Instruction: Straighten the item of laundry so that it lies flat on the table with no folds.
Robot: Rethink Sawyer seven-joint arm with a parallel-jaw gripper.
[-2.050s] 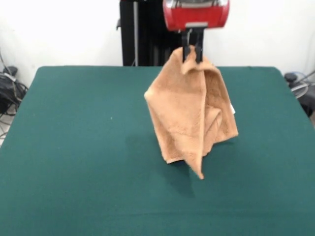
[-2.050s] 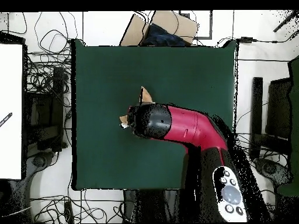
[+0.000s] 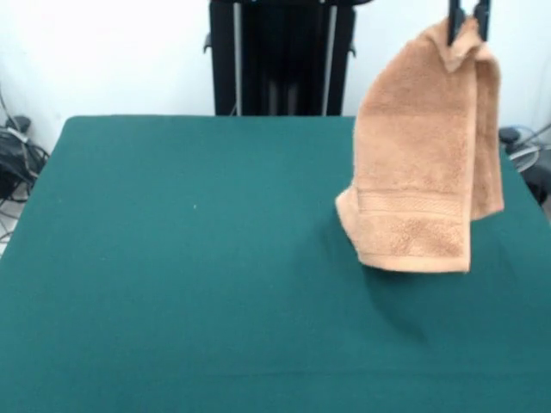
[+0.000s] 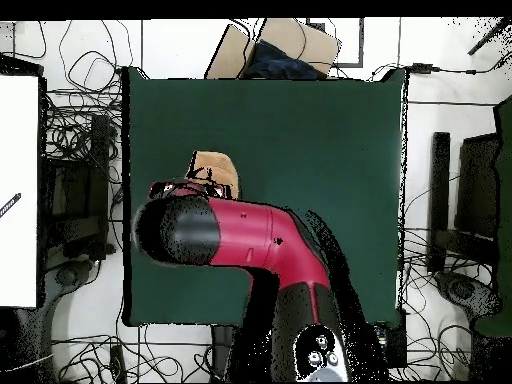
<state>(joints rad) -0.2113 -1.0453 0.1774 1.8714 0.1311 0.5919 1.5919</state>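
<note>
Gripper (image 3: 467, 19): fingers pinched the towel's top edge.
Towel (image 3: 424, 155): hung folded, clear above the table (image 3: 172, 258).

No readable text, label, brand, number or sign shows in either view; nothing legible anywhere

Behind my black pedestal (image 3: 280, 56) stands a plain white wall (image 3: 103, 52), evenly lit. Beside the pedestal, on both sides, tangled black cables (image 4: 75, 130) sprawl over a pale floor (image 4: 420, 150). Opposite the pedestal lies a brown cardboard box (image 4: 235, 50) holding something dark blue.
</note>
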